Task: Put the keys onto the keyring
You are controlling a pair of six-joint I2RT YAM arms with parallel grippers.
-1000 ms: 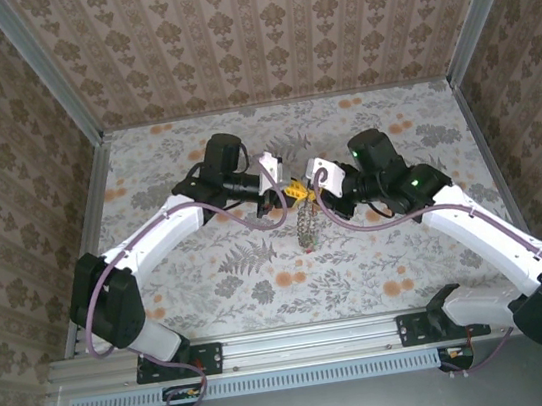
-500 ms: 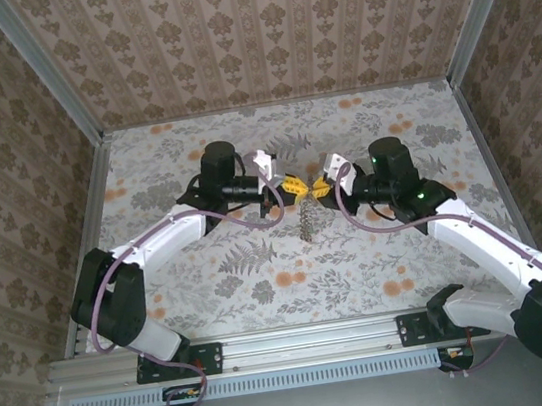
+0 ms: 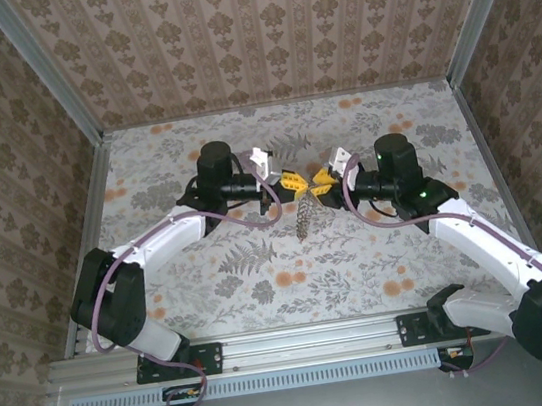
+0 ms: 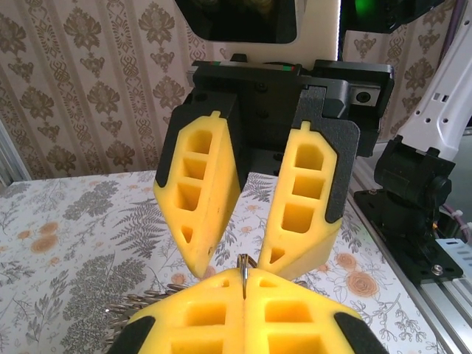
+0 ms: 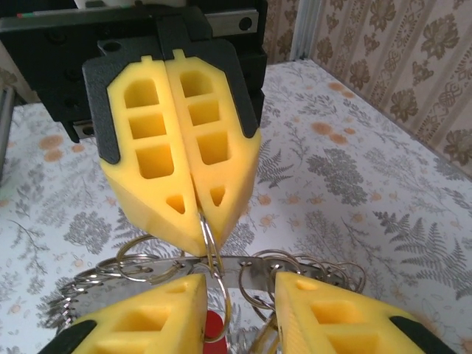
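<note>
Moved: both arms have eased slightly toward the far side. The yellow tips that sat a little apart half a second ago now meet.
Left gripper [image 3: 289,181]: clamped on a thin wire loop at the top of the keyring [image 3: 300,217]. Its fingers are pressed flat together, with the wire standing between them.
Right gripper [image 3: 325,176]: fingers spread and holding nothing, facing the left one with the wire loop in its gap.
Keyring: hangs from the left tips over the middle of the table [image 3: 211,282], a bunched, coiled tangle of silvery loops.
Keys: a red key head [image 5: 214,325] shows low between the right fingers. You cannot tell whether it is threaded on.
Handling: expect it to be light, springy and slick. The loops are likely to swing and twist, and thin wire can slip out of soft foam pads.
Where to hold: pinch one single loop close beside the left tips, square across the wire. Avoid the loose bunch.
</note>
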